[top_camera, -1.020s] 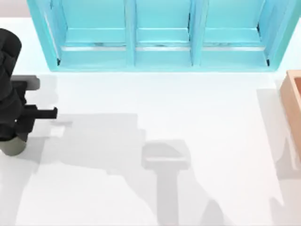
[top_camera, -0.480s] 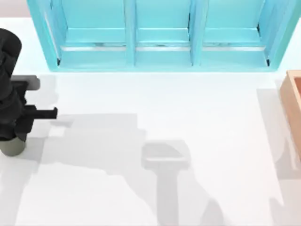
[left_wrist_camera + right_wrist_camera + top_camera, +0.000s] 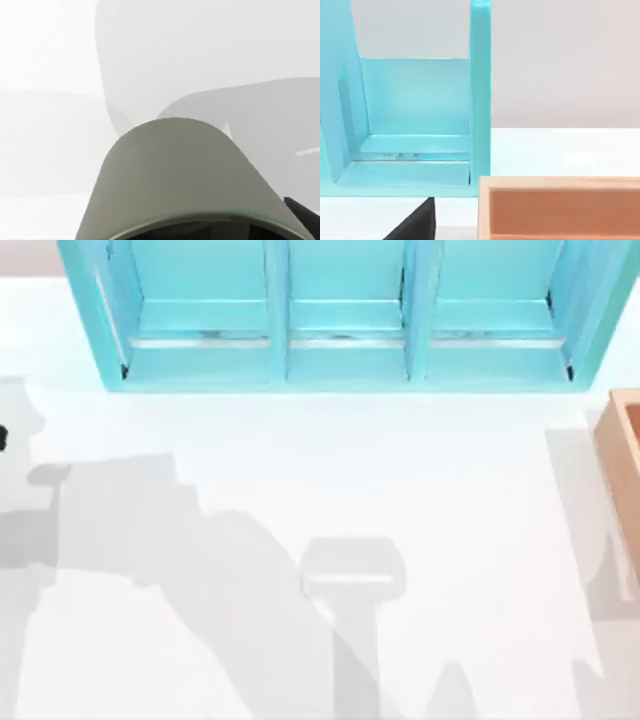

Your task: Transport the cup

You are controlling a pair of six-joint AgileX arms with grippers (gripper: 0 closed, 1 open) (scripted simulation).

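The cup (image 3: 175, 175), olive-grey with a dark interior, looms close in the left wrist view, its rim towards the camera and the white table behind it. A black fingertip (image 3: 301, 216) of my left gripper sits against the cup's side, and the gripper is shut on the cup. In the top view a black sliver of my left arm (image 3: 2, 437) shows at the table's left edge. A black part of my right gripper (image 3: 415, 226) shows in the right wrist view, in front of the shelf.
A large turquoise shelf (image 3: 345, 350) with three compartments spans the back of the table. A wooden box (image 3: 622, 455) stands at the right edge; the right wrist view shows its far wall (image 3: 560, 210) beside the shelf (image 3: 415, 115).
My left arm has moved left with the cup, off the left edge of the top view. Its shadows on the table have shifted left.
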